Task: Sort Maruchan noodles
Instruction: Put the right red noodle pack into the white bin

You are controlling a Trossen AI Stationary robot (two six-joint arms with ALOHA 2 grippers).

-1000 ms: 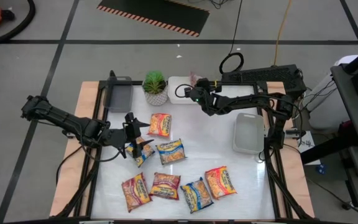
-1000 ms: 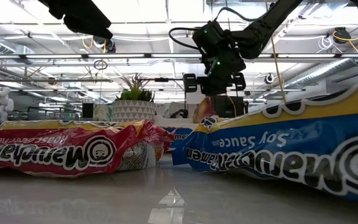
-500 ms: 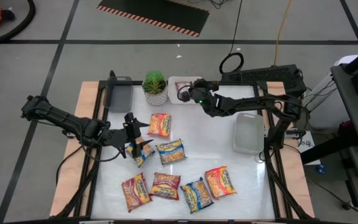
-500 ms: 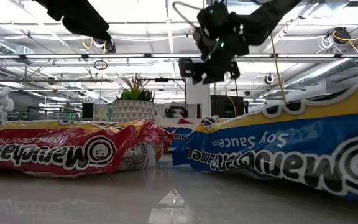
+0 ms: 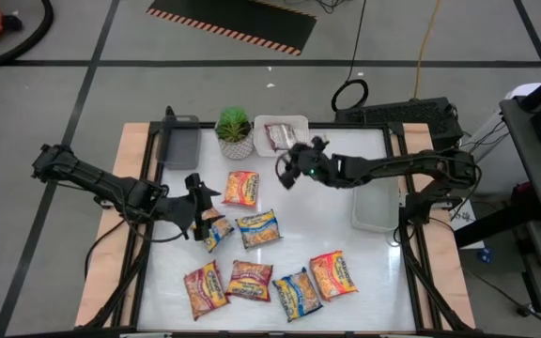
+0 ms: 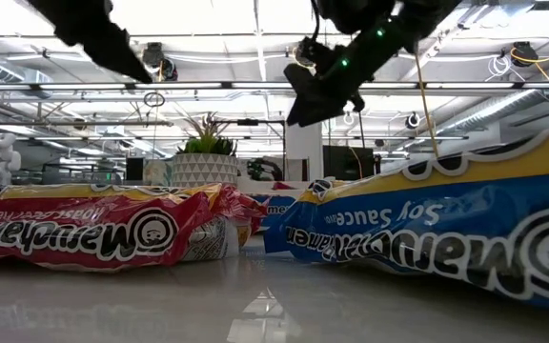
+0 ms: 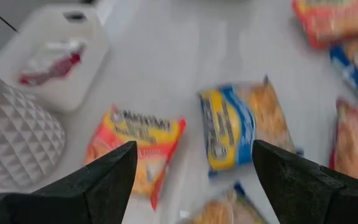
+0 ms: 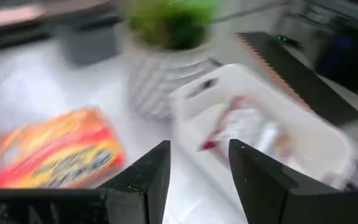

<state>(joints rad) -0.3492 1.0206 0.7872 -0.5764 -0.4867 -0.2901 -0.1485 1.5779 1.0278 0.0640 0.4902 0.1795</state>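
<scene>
The right tool (image 5: 286, 173) has its two fingers (image 8: 143, 178) apart, and nothing is held between them. It hangs above the surface (image 5: 327, 225), between the white tray (image 5: 264, 143) at the far edge and the red-trimmed Maruchan packet (image 5: 241, 188) that lies near the potted plant (image 5: 235, 131). The right arm reaches in from the right side, stretched out almost flat across the far part of the surface. In the white tray lies one packet with red print (image 5: 280, 137), apart from this tool.

The left tool (image 5: 198, 199) is wide open too, and it also carries nothing. It hovers well above a blue-trimmed packet (image 5: 218, 231) on the left part of the surface; it does not touch it. The left arm comes from the left edge and is bent at the elbow.

Another blue-trimmed packet (image 5: 257, 228) lies at the middle. Four more packets are in a loose row near the front edge: a red one (image 5: 204, 288), a red one (image 5: 250, 280), a blue one (image 5: 297, 293) and an orange one (image 5: 333, 275). A grey tray (image 5: 178, 143) stands at the far left and a second white tray (image 5: 374, 202) at the right side.
</scene>
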